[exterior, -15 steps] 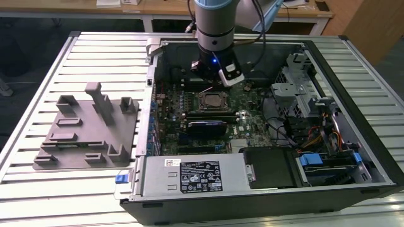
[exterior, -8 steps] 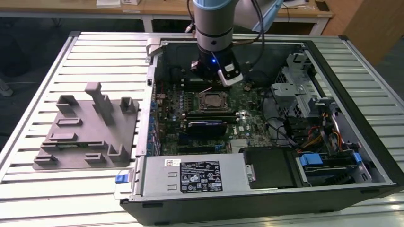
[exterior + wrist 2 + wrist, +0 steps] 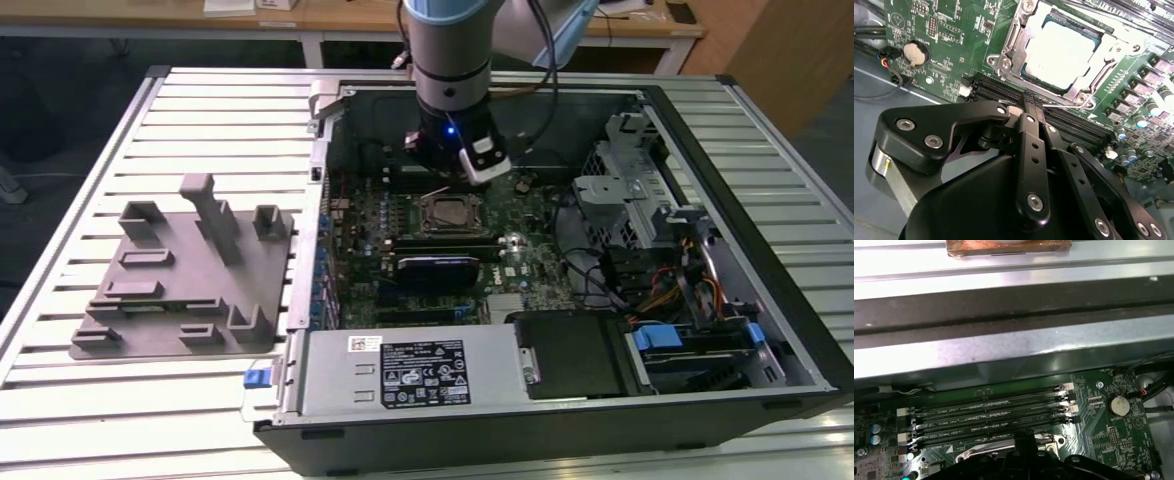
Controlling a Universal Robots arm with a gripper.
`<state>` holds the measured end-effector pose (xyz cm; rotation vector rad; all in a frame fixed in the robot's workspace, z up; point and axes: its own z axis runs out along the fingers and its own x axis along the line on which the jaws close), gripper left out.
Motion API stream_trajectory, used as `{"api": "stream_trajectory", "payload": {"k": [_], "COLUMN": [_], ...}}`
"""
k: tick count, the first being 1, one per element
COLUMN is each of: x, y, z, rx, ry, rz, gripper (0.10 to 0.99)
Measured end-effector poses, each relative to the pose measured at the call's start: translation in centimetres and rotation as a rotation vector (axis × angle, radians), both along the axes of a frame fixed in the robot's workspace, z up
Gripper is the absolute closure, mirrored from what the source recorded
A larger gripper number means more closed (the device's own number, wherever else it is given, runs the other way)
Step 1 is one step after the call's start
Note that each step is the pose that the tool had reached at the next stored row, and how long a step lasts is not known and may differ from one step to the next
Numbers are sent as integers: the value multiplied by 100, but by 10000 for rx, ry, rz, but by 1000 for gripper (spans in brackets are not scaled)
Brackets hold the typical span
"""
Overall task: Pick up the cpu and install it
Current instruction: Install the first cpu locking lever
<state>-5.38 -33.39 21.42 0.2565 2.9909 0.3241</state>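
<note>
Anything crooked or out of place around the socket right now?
One of the socket's levers sticks up. The cpu sits flat and square inside the socket frame, silver top up. The hand is closed with nothing in it, over the memory slots beside the socket.

- An open computer case (image 3: pixel 561 260) is laid on a slatted table (image 3: pixel 80 400), filling the centre and right of the exterior view.
- A plastic tray (image 3: pixel 187 285) with upright blocks is set on the table at the exterior view's left, just beside the case.
- The cpu (image 3: pixel 1060 54) is seated in its socket (image 3: pixel 1004 62), upper centre of the second wrist view.
- The gripper (image 3: pixel 1031 115) is placed above the memory slots (image 3: pixel 999 92), just beside the socket.
- A round battery (image 3: pixel 916 53) is seen at upper left.
</note>
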Motion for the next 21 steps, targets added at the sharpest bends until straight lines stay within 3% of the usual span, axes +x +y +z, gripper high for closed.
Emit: {"api": "stream_trajectory", "payload": {"k": [6, 15, 21], "x": [0, -4, -7], "y": [27, 69, 104], "z": [-40, -95, -101], "rx": [-59, -90, -92], "ry": [-42, -48, -47], "rz": [-282, -842, -936], "gripper": [980, 980, 980]}}
